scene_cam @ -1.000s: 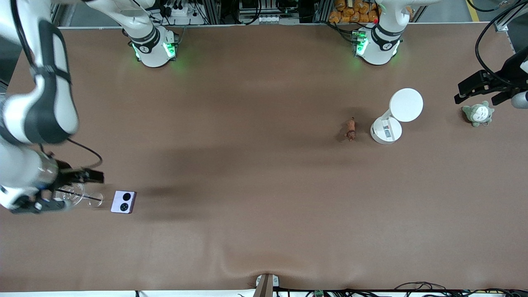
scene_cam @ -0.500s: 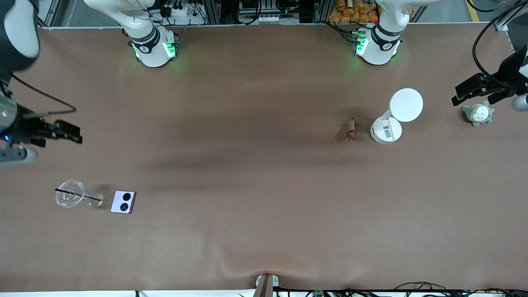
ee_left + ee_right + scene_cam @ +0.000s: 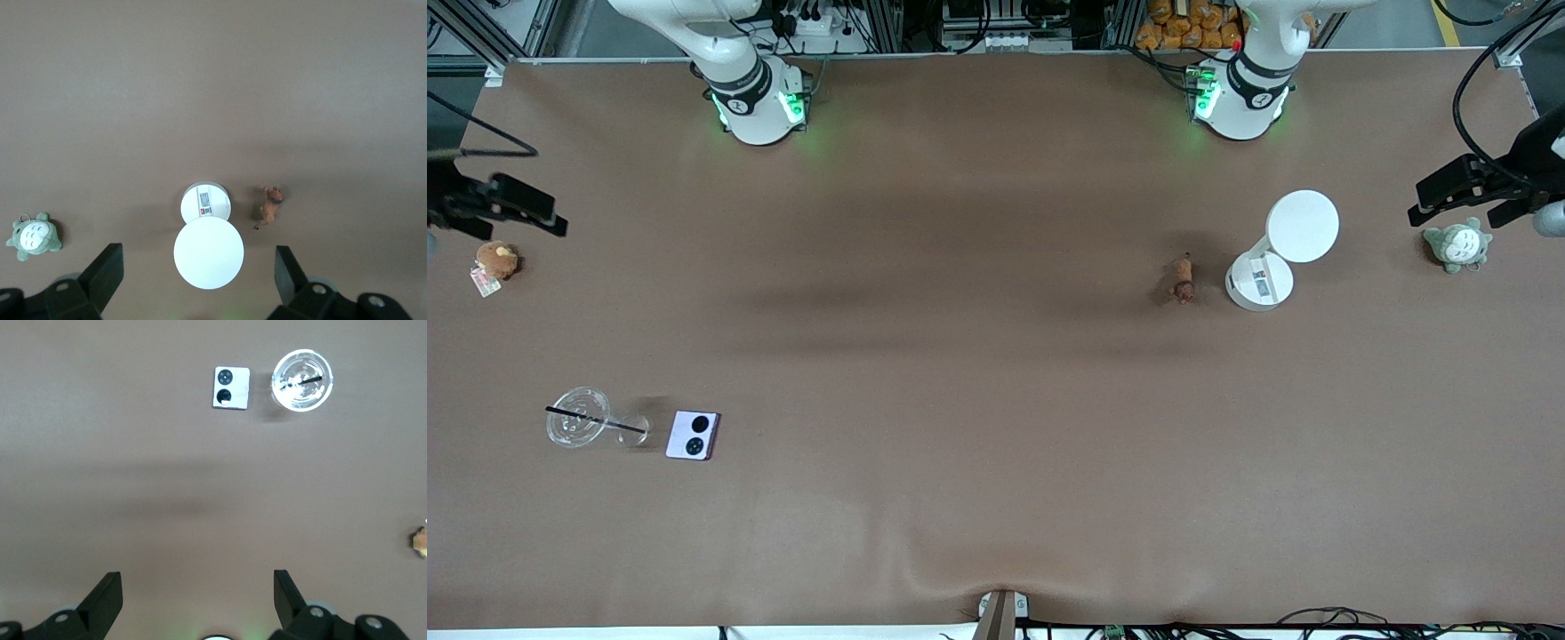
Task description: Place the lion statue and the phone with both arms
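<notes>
The lion statue [image 3: 1184, 278], tiny and reddish-brown, stands on the table beside a white stand; it also shows in the left wrist view [image 3: 271, 206]. The lilac phone [image 3: 693, 435] lies flat toward the right arm's end, beside a clear cup; it shows in the right wrist view [image 3: 231, 387]. My left gripper [image 3: 1432, 200] hangs open and empty over the left arm's end, above the grey-green plush; its own view [image 3: 198, 260] shows the jaws wide apart. My right gripper [image 3: 525, 212] hangs open and empty over the right arm's end, above the brown plush [image 3: 197, 581].
The white stand [image 3: 1259, 281] carries a round white disc [image 3: 1303, 226]. A clear cup with a black straw [image 3: 578, 417] stands beside the phone. A round brown plush with a tag [image 3: 495, 260] and a grey-green plush [image 3: 1457, 245] lie at the table's ends.
My right arm has risen and swung away from the cup and phone toward the robots' bases, uncovering the brown plush. My left gripper has barely shifted.
</notes>
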Controlling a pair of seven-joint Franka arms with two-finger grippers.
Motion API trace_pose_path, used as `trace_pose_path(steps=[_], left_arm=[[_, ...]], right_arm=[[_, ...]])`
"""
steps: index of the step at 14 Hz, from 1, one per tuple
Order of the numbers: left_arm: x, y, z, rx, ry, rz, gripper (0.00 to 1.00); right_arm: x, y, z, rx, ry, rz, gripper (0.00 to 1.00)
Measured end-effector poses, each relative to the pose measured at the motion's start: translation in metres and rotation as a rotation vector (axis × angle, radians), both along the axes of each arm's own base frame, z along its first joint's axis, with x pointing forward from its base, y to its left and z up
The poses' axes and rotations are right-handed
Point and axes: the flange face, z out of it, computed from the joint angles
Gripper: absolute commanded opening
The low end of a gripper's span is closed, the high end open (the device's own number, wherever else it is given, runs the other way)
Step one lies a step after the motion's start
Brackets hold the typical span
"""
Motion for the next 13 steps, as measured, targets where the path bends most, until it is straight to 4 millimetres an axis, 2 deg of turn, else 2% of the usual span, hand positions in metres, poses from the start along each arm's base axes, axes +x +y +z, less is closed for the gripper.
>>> trace_pose_path(steps=[5, 13], left_arm=[[0.0018, -0.0010, 0.0111, 0.007, -0.027, -0.013, 1.00], [0.0023, -0.0028, 0.0077, 0.007, -0.012, -0.017, 1.00]], right_arm=[[-0.0065, -0.0036, -0.0004, -0.028, 0.016, -0.001, 1.00], [-0.0059, 0.0012, 0.0035, -0.041, 0.006, 0.010, 1.00]])
